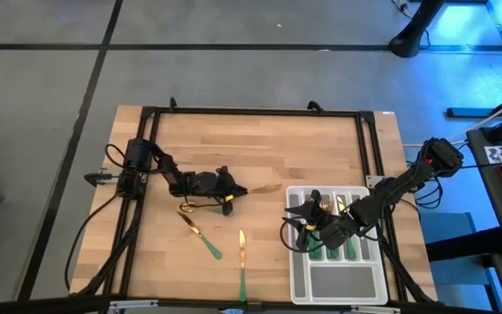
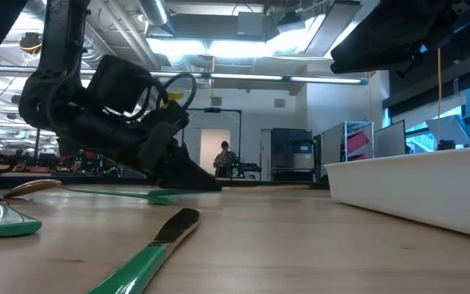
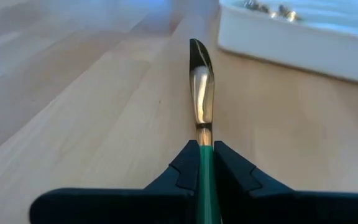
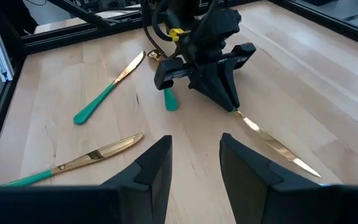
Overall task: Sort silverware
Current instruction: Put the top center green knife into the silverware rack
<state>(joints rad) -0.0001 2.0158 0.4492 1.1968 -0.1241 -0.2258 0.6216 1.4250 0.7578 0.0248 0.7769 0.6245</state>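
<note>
My left gripper (image 1: 230, 190) is low over the table's middle, shut on a knife (image 3: 201, 87) with a gold blade and a green handle. The blade points toward the tray (image 1: 336, 281). Another green-handled piece (image 2: 96, 193) lies on the wood under that gripper. Two more knives (image 1: 202, 235) (image 1: 242, 262) lie flat nearer the near edge. My right gripper (image 4: 194, 149) is open, above the tray's left side (image 1: 306, 228). Several gold-headed, green-handled pieces (image 1: 338, 249) lie in the tray's narrow compartments. My left gripper pinches the knife by its green handle (image 3: 204, 163), just behind the blade, between its two fingers (image 3: 182, 171). The fingers lie along the knife and come slanting down from the table's left. The blade (image 4: 272, 142) slopes down to the wood; I cannot tell whether its tip touches.
The pale tray (image 3: 303, 40) sits at the table's right near corner, with one wide compartment (image 1: 338, 283) at its near end. A black frame (image 1: 251, 112) runs round the table's edges. Bare wood (image 1: 260, 148) lies toward the far side.
</note>
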